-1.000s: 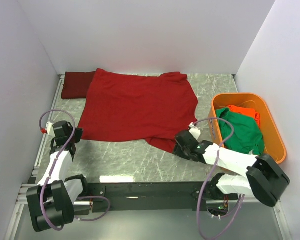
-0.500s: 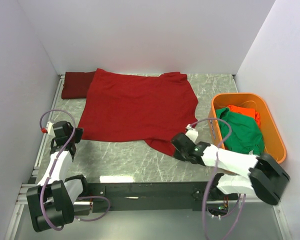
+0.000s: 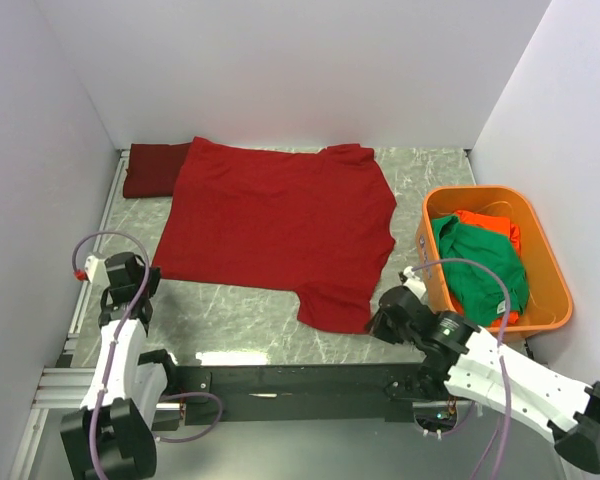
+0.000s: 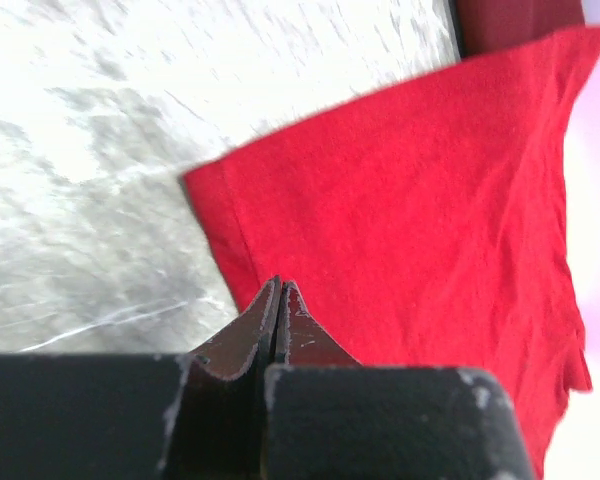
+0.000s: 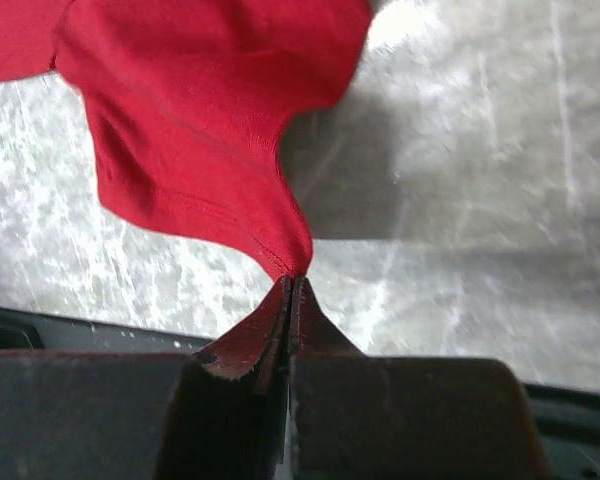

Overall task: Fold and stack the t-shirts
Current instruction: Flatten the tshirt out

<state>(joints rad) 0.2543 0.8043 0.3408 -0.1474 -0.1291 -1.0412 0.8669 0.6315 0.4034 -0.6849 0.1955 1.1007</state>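
Crimson t-shirt (image 3: 275, 225), overhead: spread flat mid-bench (image 3: 230, 320), with one sleeve corner at 5 o'clock.
Folded shirt (image 3: 152, 170), overhead: 10 o'clock, touching the spread one's edge.
Orange tub (image 3: 477, 191), overhead: 3 o'clock, holding a green shirt (image 3: 480, 268) and an orange-red shirt (image 3: 492, 226).
Left end effector (image 3: 145, 285), overhead: 8 o'clock, at the hem corner.
Right end effector (image 3: 385, 318), overhead: at that sleeve corner.
Left wrist: jaws pressed together over the crimson hem; they hold no cloth.
Right wrist: jaws closed, pinching the hem into a point.
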